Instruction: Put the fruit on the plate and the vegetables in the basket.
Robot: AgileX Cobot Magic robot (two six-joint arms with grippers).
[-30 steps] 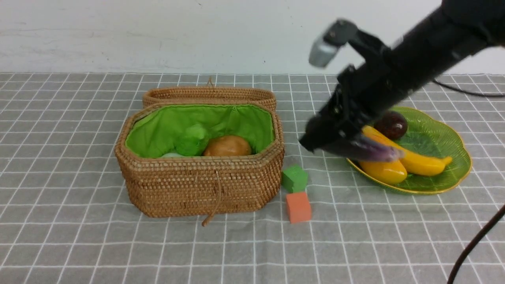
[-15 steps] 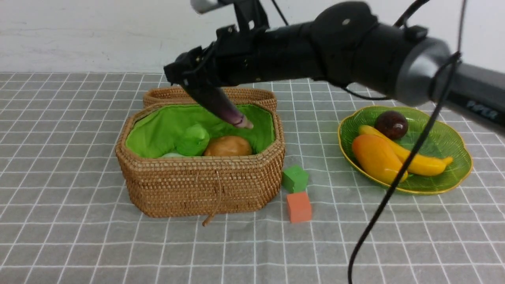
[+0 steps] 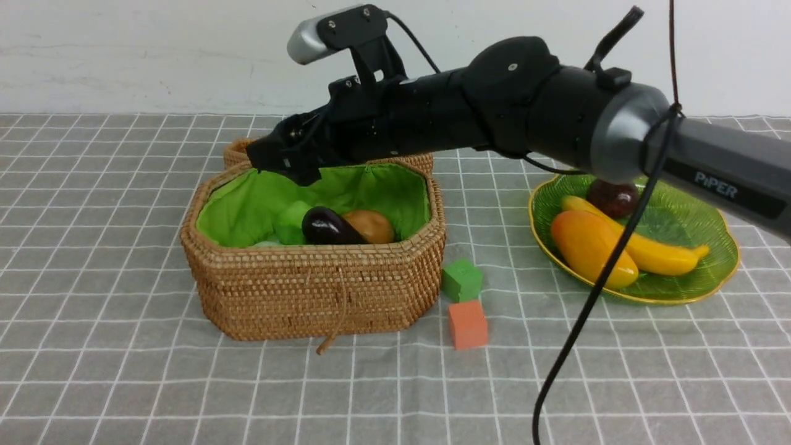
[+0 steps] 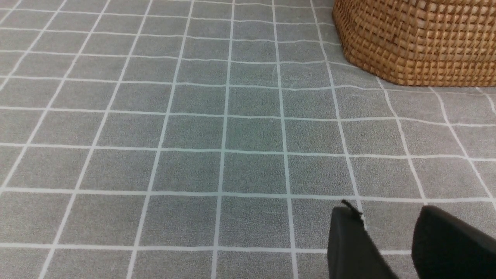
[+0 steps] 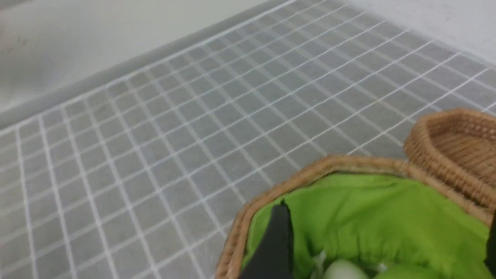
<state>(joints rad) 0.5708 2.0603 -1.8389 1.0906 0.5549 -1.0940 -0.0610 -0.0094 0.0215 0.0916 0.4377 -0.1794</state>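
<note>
Nearest the camera, on a grey tablecloth (image 3: 123,383) with a white grid, sit two small cubes: an orange cube (image 3: 468,324) and, just behind it, a green cube (image 3: 461,279).

To their left stands the basket (image 3: 309,290), a large octagonal container of tan woven rattan lined with bright green fabric. Its woven lid (image 3: 395,148) lies open behind it. Inside, a glossy dark purple eggplant (image 3: 326,227) rests against a brown-orange potato (image 3: 372,225). A light green cucumber (image 3: 290,224) lies just left of them, partly hidden by the basket wall.

To the right of the cubes is the plate (image 3: 710,272), a translucent green glass dish with a ribbed surface, scalloped edge and thin gold rim. On it lie a plump orange-yellow mango (image 3: 590,246), a long curved yellow banana (image 3: 655,250) touching it, and behind them a small round dark maroon fruit (image 3: 612,198), partly hidden by the arm.

The right gripper (image 3: 281,162) hangs above the basket's far left corner; in the right wrist view its fingers (image 5: 273,248) are spread wide, with nothing between them.

In the left wrist view the left gripper (image 4: 391,240) sits low over bare cloth near the basket, fingers partly apart and empty.
</note>
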